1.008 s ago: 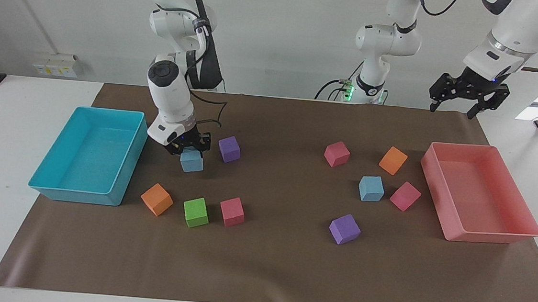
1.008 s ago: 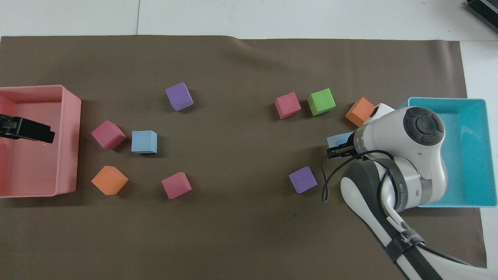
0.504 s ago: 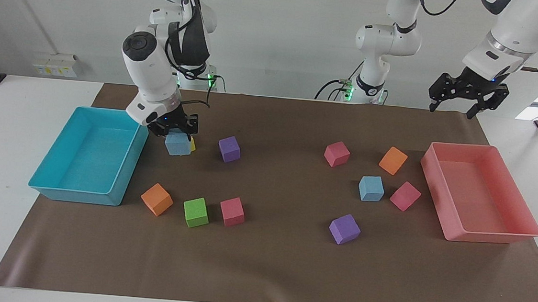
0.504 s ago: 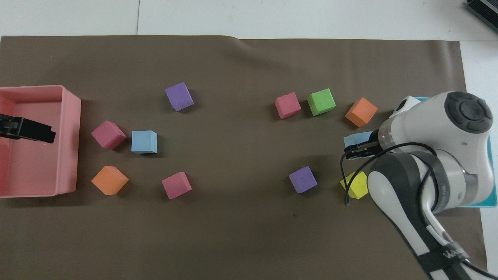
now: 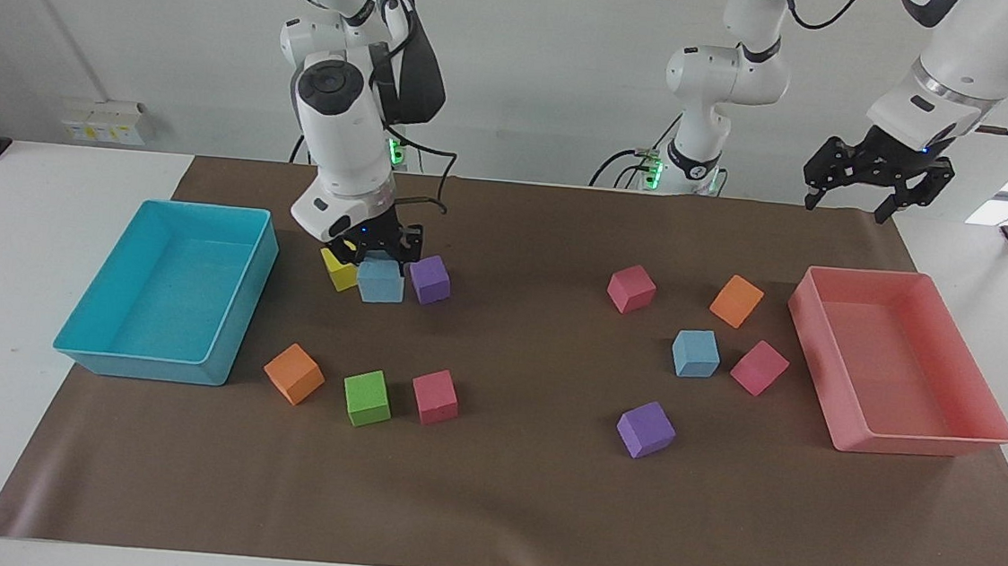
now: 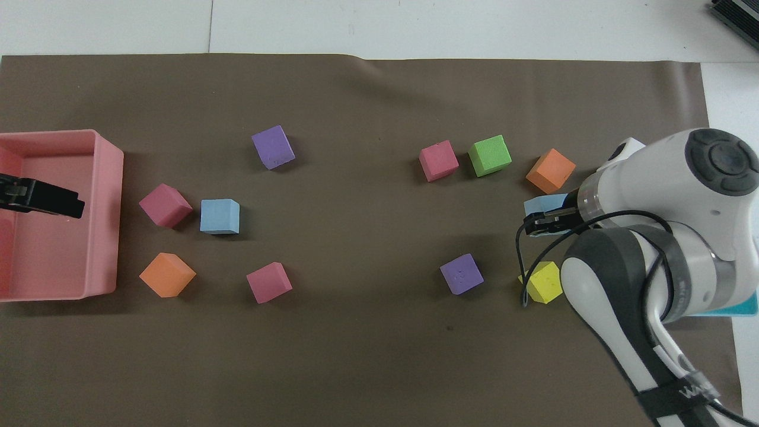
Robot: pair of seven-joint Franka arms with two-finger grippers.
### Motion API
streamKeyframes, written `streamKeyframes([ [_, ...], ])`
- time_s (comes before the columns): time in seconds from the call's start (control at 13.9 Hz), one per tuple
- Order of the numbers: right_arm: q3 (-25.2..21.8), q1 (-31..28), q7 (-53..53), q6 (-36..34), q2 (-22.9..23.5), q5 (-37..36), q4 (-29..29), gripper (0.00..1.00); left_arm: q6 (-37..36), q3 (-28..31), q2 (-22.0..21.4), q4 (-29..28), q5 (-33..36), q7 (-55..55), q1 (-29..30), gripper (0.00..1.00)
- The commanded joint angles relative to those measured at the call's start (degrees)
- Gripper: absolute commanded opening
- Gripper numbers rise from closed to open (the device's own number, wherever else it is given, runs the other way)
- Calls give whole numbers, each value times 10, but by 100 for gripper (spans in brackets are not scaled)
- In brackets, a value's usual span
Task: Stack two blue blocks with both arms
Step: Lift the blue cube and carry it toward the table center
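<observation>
— Blue blocks: where are the two of them?

— One blue block point(image 5: 380, 280) is clamped in the right hand point(image 5: 378, 251), lifted well above the counter point(image 5: 504, 508) over the spot between a yellow cube point(image 5: 339, 270) and a purple cube point(image 5: 429, 279), at the right arm's end. The other blue block point(image 5: 695, 353) sits on the counter toward the left arm's end, beside a pink cube point(image 5: 759, 367).

— So which way does the carry run?

— Across the counter toward the left arm's end, by my reading. The resting block lies well apart from the carried one and a little farther from the robots.

— And the left hand point(image 5: 877, 173)?

— Released, jaws wide, grasping nothing. It hangs over the counter's edge near the pink tray point(image 5: 923, 440), waiting. It looks the nearer hand to the resting block.

— What matters when setting down?

— Squaring the faces, I'd judge, since foam cubes topple off-centre.
</observation>
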Motion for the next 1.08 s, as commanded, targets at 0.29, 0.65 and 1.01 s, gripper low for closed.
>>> streamKeyframes([
  [0.29,0,96,131,23,100,4,77,0,3,-5,-4,-6,4,5,4,100],
  [0.65,1,161,206,75,193,6,136,0,3,-4,-7,-9,4,3,4,100],
  [1.01,1,185,205,140,219,8,131,0,3,-4,-7,-9,4,1,4,100],
])
